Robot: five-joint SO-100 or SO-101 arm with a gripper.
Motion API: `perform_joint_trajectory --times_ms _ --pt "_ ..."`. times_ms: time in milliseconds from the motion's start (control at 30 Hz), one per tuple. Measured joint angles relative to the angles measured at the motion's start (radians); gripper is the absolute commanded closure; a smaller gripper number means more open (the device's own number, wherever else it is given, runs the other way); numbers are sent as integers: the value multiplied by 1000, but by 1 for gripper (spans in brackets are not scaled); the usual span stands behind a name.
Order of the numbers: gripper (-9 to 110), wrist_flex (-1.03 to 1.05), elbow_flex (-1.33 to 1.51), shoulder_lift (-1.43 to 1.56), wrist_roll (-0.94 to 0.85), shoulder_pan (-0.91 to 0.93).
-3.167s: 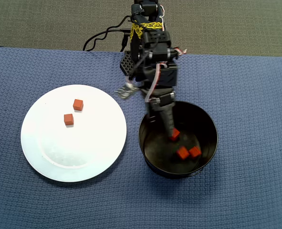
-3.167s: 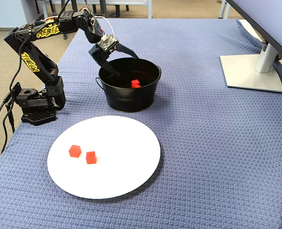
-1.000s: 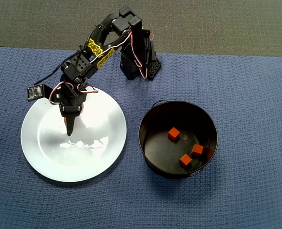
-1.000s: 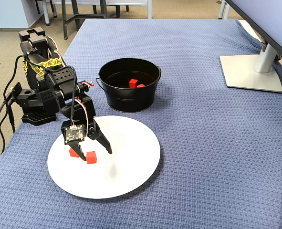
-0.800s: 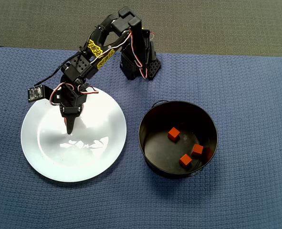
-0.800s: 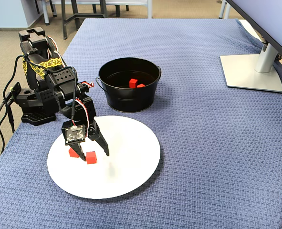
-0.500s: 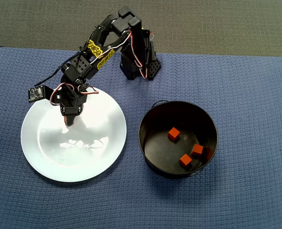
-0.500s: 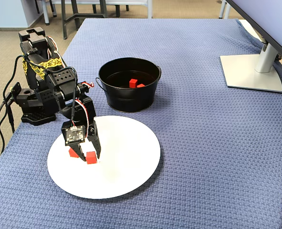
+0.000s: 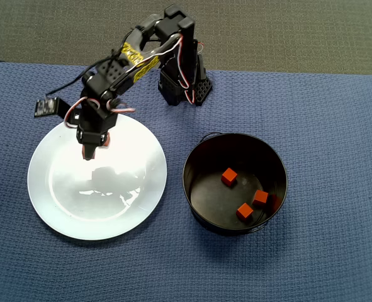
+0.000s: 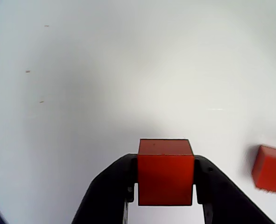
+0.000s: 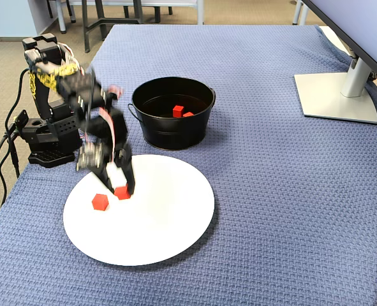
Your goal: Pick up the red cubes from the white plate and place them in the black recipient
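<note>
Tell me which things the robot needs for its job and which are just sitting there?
Needed: gripper holding a red cube; another red cube on the white plate; three red cubes inside the black pot.

Just there: blue cloth; monitor stand; cables.

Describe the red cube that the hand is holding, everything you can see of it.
The held cube is a small, matte, orange-red block with sharp edges and plain faces. In the wrist view it sits squarely between the two black fingers of the hand, which press its left and right sides. It is over the white plate, with a second cube lying on the plate to its right. The fixed view, blurred by motion, shows it low over the plate; whether it touches cannot be told.
</note>
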Motion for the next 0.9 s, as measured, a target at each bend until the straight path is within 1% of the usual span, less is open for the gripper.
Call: perform_joint_trajectory --times_ms 133,233,467,633,667,700,767,800,900 --pt "102 167 -149 92 170 -112" --pt "102 235 -210 149 321 -236" --pt "102 256 -213 196 578 -609" --pt "102 222 -121 239 681 -859" --pt "99 216 -100 250 690 -900" --pt "90 212 -78 259 693 -939" --pt "64 213 -52 267 684 -1002" --pt "60 222 -46 267 664 -1028" --pt "59 249 -17 275 554 -1051"
